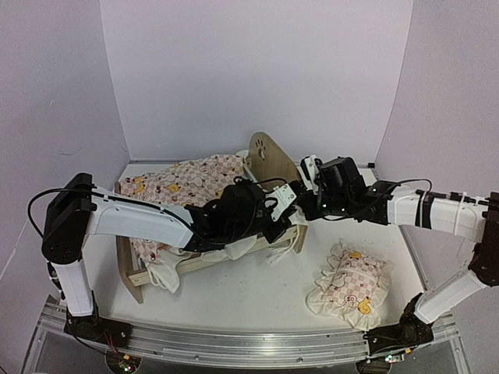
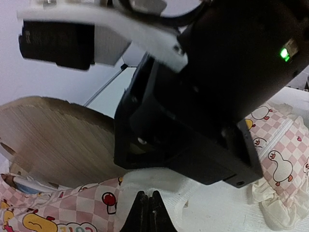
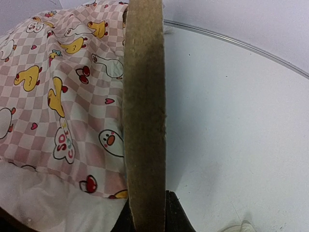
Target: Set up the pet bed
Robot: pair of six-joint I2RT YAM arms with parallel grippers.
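With the pet bed (image 1: 269,156) toward 9 o'clock on the tabletop (image 1: 257,280), my right gripper (image 3: 147,215) pinches its headboard (image 3: 145,96) and my left gripper (image 2: 148,212) is pressed together at the edge of the quilt (image 1: 187,183); quilt-laying, I judge, with the pillow (image 1: 347,284) at 4 o'clock to fetch next

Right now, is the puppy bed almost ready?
Partly. The quilt already lies on the pet bed, though bunched up. The right tool is clamped on the wooden headboard, and the left tool is shut by the quilt's edge. The pillow waits on the table, not on the bed.
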